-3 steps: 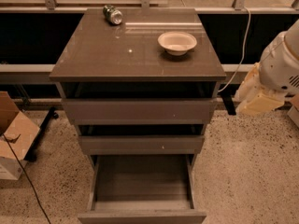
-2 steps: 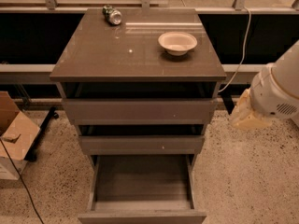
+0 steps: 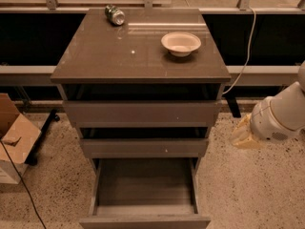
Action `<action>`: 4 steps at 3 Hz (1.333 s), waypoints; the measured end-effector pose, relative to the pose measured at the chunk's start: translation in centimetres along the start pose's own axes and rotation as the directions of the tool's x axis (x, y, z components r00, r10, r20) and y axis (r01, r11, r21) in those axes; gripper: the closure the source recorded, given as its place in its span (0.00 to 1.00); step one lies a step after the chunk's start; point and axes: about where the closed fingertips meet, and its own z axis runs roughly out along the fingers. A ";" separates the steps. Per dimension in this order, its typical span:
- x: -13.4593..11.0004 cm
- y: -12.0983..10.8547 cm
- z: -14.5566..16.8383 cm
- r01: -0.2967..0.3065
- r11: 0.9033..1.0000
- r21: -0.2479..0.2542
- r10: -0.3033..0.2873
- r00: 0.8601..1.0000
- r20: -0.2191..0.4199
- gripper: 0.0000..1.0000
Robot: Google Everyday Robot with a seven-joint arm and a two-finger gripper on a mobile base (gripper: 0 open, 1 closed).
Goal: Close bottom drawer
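Observation:
The bottom drawer (image 3: pixel 144 185) of the grey-brown cabinet (image 3: pixel 138 56) is pulled far out toward me, its shallow tray empty and its flat front (image 3: pixel 144 221) at the lower edge of the view. The middle drawer front (image 3: pixel 143 147) and the top drawer front (image 3: pixel 142 112) stand slightly out. My gripper (image 3: pixel 245 135) hangs at the right of the cabinet, beside the middle drawer's height, apart from the cabinet, under the white arm (image 3: pixel 281 113).
A white bowl (image 3: pixel 180 43) and a tipped can (image 3: pixel 115 15) lie on the cabinet top. A cardboard box (image 3: pixel 14 137) stands at the left on the speckled floor. A white cable (image 3: pixel 243 56) hangs at the right. A railing and dark wall lie behind.
My arm and gripper have moved down and a little to the left, closer to the cabinet's right side. The drawers have not moved.

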 end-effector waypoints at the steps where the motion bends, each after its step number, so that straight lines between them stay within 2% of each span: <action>1: 0.0 0.2 0.8 -0.008 1.000 -0.012 0.008 1.000 0.006 1.00; 2: -0.1 0.6 2.7 -0.027 0.999 -0.039 0.028 0.999 0.021 1.00; 3: 0.1 1.4 6.4 -0.040 0.994 -0.104 0.045 0.998 0.049 1.00; 4: 0.8 2.5 11.2 -0.043 0.984 -0.171 0.055 0.996 0.068 1.00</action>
